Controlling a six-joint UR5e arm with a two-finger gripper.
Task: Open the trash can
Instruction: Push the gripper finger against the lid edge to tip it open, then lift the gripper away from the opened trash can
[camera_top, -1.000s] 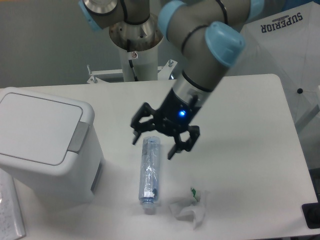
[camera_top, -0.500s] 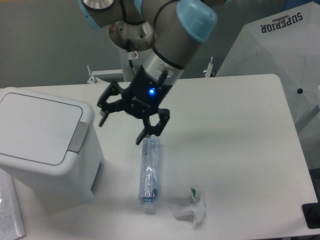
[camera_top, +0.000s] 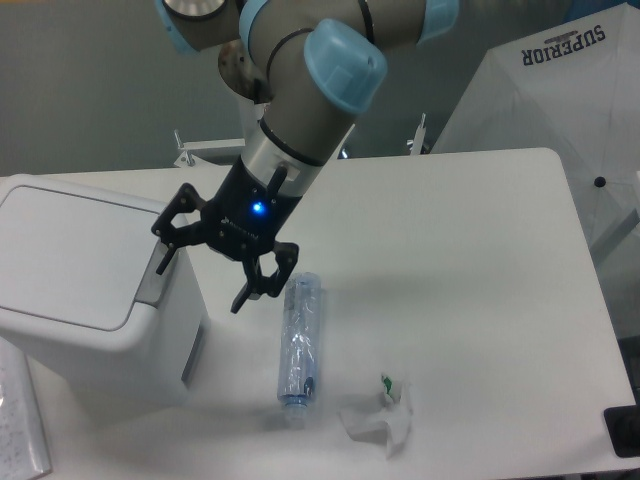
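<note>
**Gripper beside the closed bin**

The large boxy white plastic trash can (camera_top: 90, 285) is seen at the left of the white surface (camera_top: 470, 260), its flat lid down. The black two-finger gripper (camera_top: 200, 275) is held just beside its grey push tab (camera_top: 152, 275), jaws spread wide and empty. A clear plastic bottle (camera_top: 298, 338) and crumpled white paper (camera_top: 380, 422) lie nearby.

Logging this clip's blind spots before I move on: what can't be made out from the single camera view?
- Trash can: its left side is cut off by the frame edge; the grey push tab is partly hidden behind the gripper.
- Whether the open jaws touch the tab: one view cannot settle this.
- Bottle: label too blurred to read.
- Crumpled wrapper: what it is cannot be told.
</note>
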